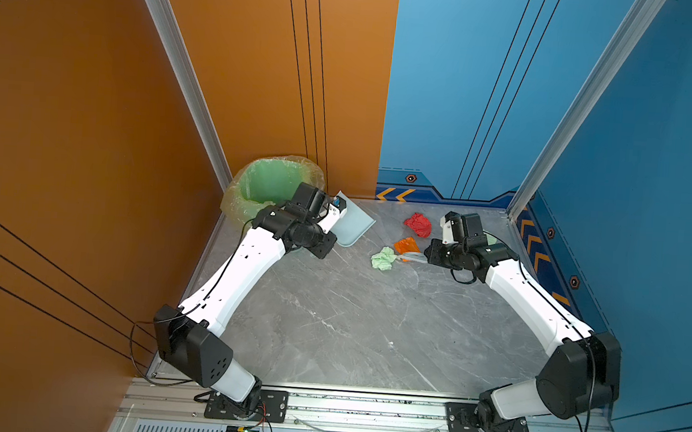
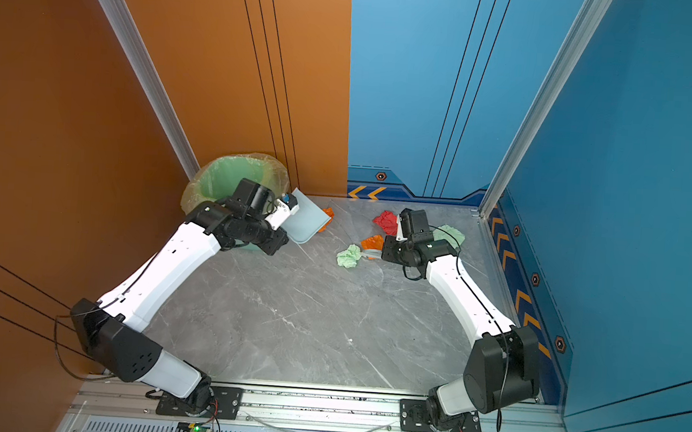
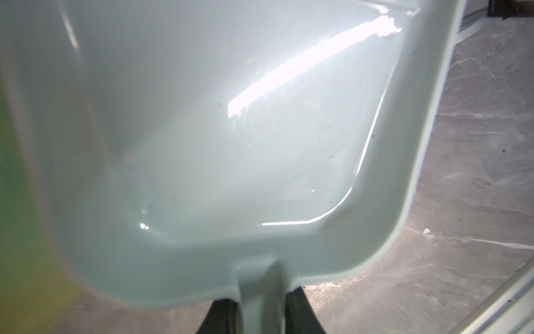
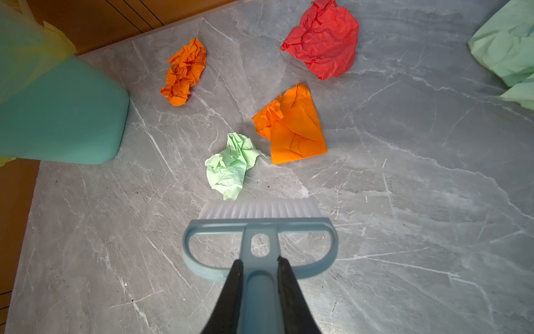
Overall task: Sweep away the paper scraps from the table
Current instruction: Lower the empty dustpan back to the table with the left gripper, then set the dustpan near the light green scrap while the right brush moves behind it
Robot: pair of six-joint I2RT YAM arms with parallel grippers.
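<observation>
On the grey table (image 1: 349, 330) several paper scraps lie at the back right: a red one (image 1: 418, 224), a flat orange one (image 1: 407, 245) and a pale green one (image 1: 383, 258). A crumpled orange scrap (image 2: 328, 213) lies by the dustpan, and a larger green scrap (image 2: 451, 235) lies behind the right arm. My right gripper (image 4: 259, 269) is shut on the handle of the pale blue brush (image 4: 260, 211), whose bristles touch the green scrap (image 4: 231, 164). My left gripper (image 3: 261, 303) is shut on the handle of the dustpan (image 3: 231, 130), which holds nothing.
A green bin (image 1: 267, 186) with a yellowish liner stands at the back left corner, right beside the dustpan (image 1: 350, 223). Aluminium rails (image 1: 364, 406) edge the table at the front, and orange and blue walls close in the back and sides.
</observation>
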